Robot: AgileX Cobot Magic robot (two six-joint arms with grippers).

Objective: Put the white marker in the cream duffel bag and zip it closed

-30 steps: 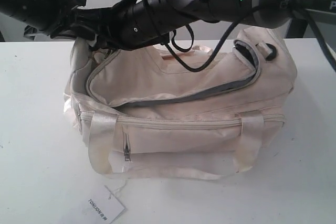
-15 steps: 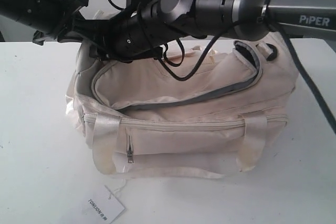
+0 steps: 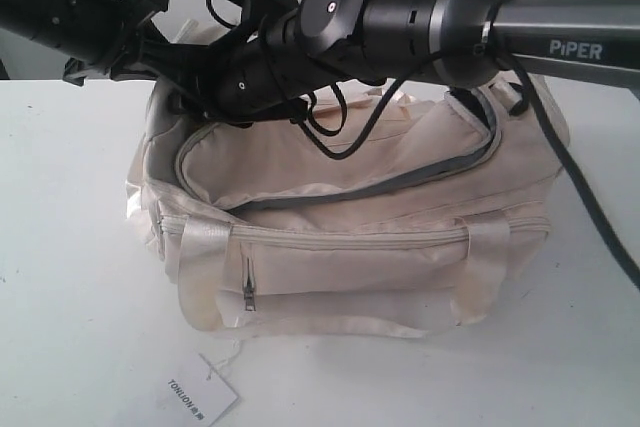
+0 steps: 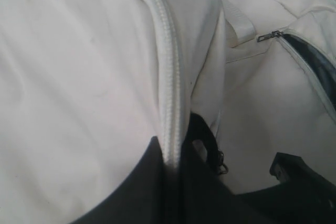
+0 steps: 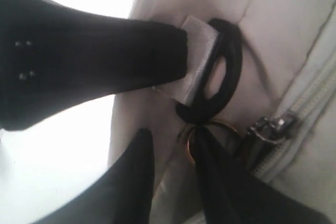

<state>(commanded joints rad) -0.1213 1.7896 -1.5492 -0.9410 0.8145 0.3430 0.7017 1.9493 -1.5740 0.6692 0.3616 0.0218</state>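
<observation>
On the white table [image 3: 60, 247] the cream duffel bag [image 3: 350, 257] sits in the middle, its long front side facing the exterior camera. At the bag's 10 o'clock the left gripper [image 3: 150, 52] reaches in from the upper left. Its wrist view shows the black fingers [image 4: 136, 192] pressed together on the bag's end fabric, with the zip tape [image 4: 170, 77] running down between them. It is clenched on the bag, and that end stands raised.

Just beside it, toward 11 o'clock, is the right gripper [image 5: 191, 103], its arm lying across the middle of the scene. Its jaws stand apart: one finger [image 5: 105, 61] is over the bag's fabric, and the other tip is at the gold ring pull [image 5: 210, 129]. Nothing is pinched between them. The zip slider [image 5: 273, 124] sits just beside the ring.

At the bag's 7 o'clock a white hang tag [image 3: 200, 397] lies on the table, apart from the bag's base. Around 8 o'clock on the front face the front pocket's pull [image 3: 247, 292] hangs down. From 9 o'clock over the top to 2 o'clock the top zip is unclosed, and grey lining [image 3: 430, 172] shows along the gap. The right arm [image 3: 560, 42] comes in above the bag from 2 o'clock.

The white marker shows in no view; I cannot tell whether it lies inside the bag
</observation>
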